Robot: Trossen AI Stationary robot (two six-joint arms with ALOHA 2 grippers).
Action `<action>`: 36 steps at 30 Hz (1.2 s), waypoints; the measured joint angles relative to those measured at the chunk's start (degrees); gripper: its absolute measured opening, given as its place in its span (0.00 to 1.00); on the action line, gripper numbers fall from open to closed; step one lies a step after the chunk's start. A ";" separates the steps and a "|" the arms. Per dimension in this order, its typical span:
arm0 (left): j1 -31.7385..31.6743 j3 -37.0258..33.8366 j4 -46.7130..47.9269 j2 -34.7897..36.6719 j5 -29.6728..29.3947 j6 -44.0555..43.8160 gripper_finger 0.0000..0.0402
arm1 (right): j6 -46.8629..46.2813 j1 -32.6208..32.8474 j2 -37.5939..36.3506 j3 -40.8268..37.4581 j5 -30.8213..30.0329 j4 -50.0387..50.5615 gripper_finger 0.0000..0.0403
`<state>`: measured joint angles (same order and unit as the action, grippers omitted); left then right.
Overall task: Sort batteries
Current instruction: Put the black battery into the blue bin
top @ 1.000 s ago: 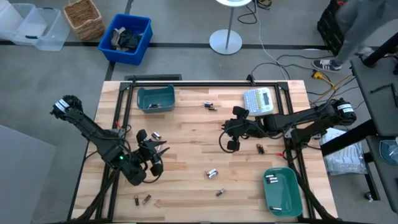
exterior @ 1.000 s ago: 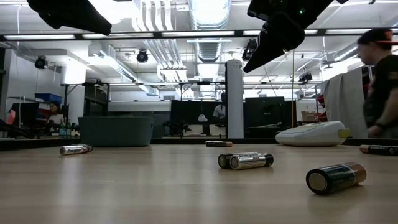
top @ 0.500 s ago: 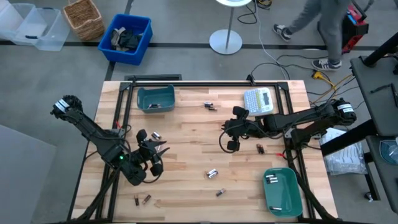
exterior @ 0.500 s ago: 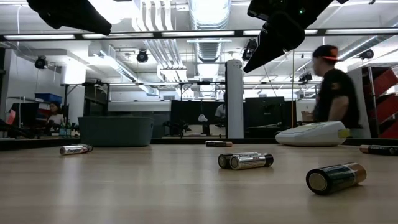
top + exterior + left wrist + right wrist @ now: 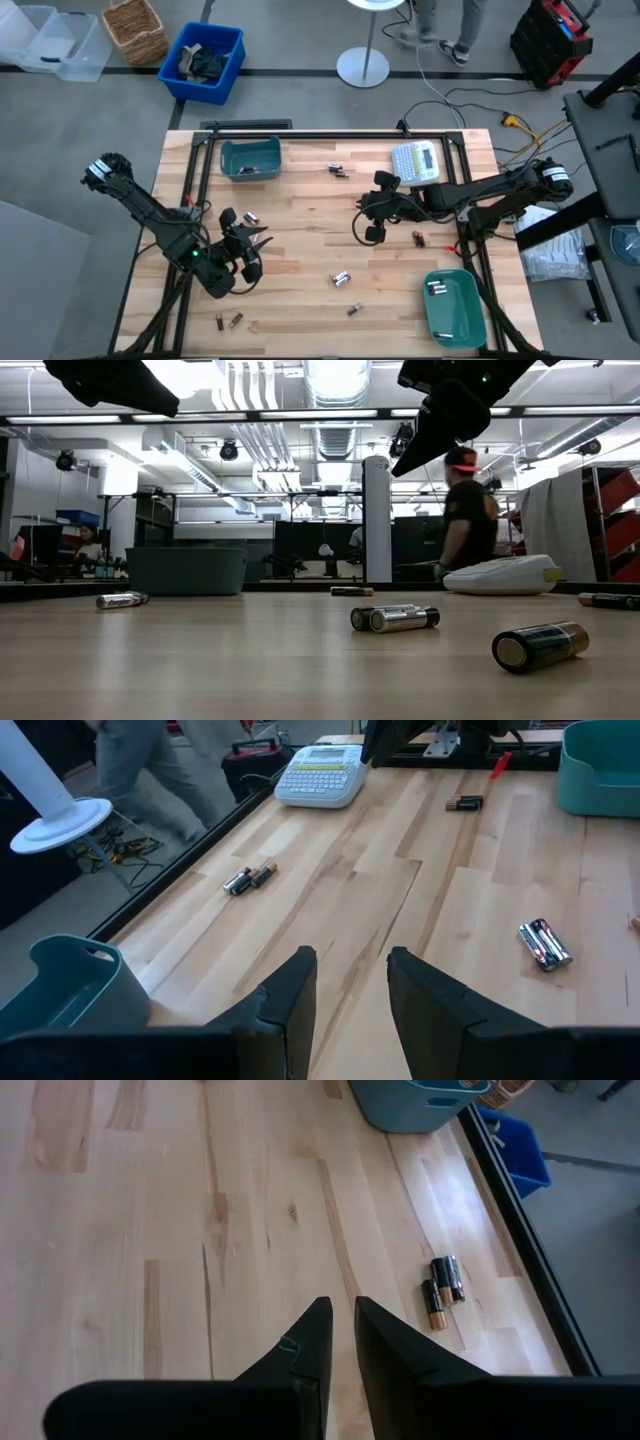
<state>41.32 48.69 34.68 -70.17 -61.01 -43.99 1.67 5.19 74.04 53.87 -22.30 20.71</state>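
Sorting looks barely underway. By the bench's near-left corner, the left gripper (image 5: 247,250) hovers spread and empty. Small cylindrical batteries (image 5: 341,279) lie scattered mid-bench. The right gripper (image 5: 371,233) hangs nearly closed, empty; the near-right teal plastic bin (image 5: 452,322) holds a few.

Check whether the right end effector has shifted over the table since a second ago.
No. In the high view the right end effector sits at the same spot below the label maker, beside a pair of batteries, empty, fingers nearly closed.
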 joint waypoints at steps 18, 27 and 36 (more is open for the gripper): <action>-0.07 0.25 3.89 2.13 1.79 -0.24 0.27 | -1.31 0.01 0.00 -0.02 0.00 0.03 0.10; -0.07 0.37 20.87 5.29 4.63 -6.59 0.27 | -8.31 0.00 0.02 6.62 0.35 10.18 0.10; -0.07 0.28 29.43 3.90 7.72 -8.04 0.27 | -28.11 0.02 0.24 16.31 6.60 31.70 0.10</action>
<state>41.25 48.97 64.10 -66.27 -53.30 -52.03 -26.44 5.21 74.28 70.17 -15.70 52.41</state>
